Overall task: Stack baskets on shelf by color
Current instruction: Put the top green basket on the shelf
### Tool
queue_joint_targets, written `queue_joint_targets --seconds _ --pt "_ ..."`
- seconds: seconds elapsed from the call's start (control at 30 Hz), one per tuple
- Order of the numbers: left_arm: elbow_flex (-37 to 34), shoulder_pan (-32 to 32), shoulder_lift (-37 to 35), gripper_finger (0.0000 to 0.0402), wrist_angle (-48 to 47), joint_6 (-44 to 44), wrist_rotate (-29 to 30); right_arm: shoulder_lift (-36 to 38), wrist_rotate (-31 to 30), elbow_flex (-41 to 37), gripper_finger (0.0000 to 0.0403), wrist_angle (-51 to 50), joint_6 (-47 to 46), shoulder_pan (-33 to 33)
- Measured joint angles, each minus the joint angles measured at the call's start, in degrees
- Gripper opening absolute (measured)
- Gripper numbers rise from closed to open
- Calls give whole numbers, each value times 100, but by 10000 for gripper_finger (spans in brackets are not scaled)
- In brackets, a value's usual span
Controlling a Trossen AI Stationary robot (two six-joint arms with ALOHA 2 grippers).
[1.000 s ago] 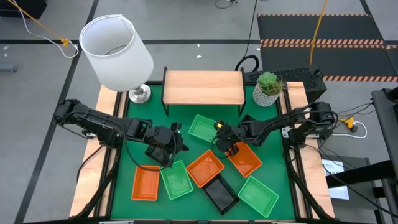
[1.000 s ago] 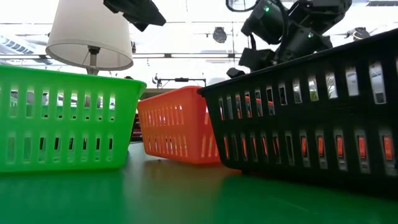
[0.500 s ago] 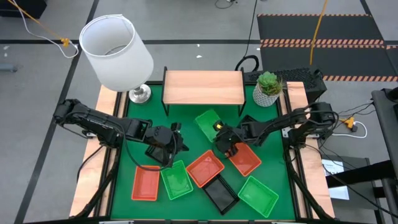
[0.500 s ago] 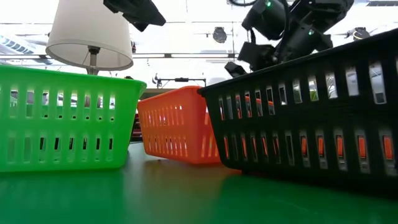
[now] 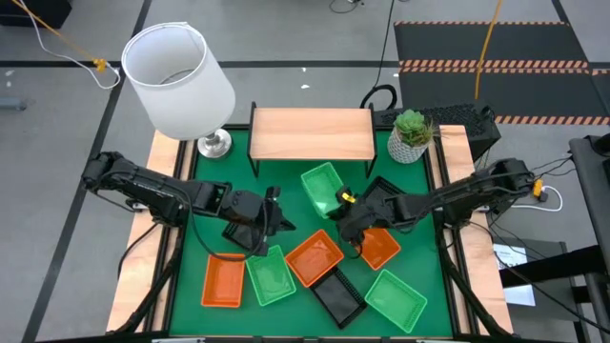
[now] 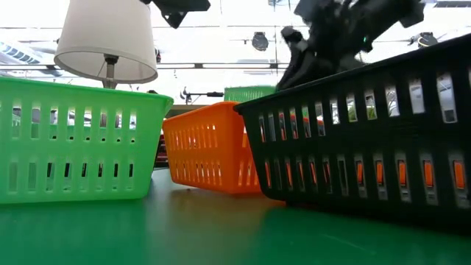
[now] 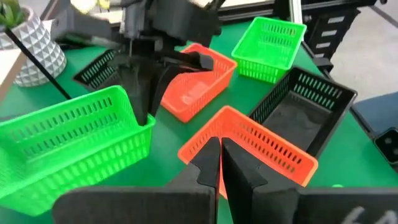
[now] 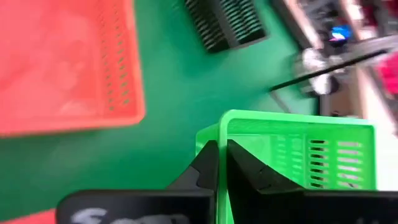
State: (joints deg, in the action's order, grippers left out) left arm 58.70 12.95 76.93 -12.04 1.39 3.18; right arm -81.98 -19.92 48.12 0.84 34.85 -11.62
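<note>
Right gripper (image 5: pixel 341 204) is pinching the green basket (image 5: pixel 321 188) rim, lifting it tilted just before the shelf (image 5: pixel 311 132). Next, probably carrying it onto the shelf top.

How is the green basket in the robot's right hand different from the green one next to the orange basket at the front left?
The held green basket is tilted, pinched at its rim by the right hand. The front-left green basket lies flat on the table, untouched. The held one is nearer the shelf. Both share colour and shape.
</note>
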Motion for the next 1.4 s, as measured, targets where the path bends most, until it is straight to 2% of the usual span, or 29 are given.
queue_joint_targets --seconds 0.2,0.33,0.47,0.6,0.77,1.13,1.27,1.4 --pt "0 -28 0 19 23 455 2 425 -195 0 10 112 -595 -198" --pt "0 -143 0 19 20 736 6 682 -731 2 10 210 -783 -237" --pt "0 -333 0 19 35 1027 2 949 -1022 2 10 229 -785 -26" --pt "0 -588 0 19 38 1163 5 1123 -1041 183 10 230 -852 401" --pt "0 -861 0 19 20 1137 4 1081 -1051 979 11 -399 -845 868" --pt "0 -1036 0 19 -35 862 2 378 -1008 3281 11 -2732 -867 1621" --pt "0 -1036 0 19 -177 882 -4 64 -928 3635 11 -3171 -835 1917" --pt "-2 -1036 0 19 -196 976 -4 -154 -399 3681 11 -3383 -648 2286"
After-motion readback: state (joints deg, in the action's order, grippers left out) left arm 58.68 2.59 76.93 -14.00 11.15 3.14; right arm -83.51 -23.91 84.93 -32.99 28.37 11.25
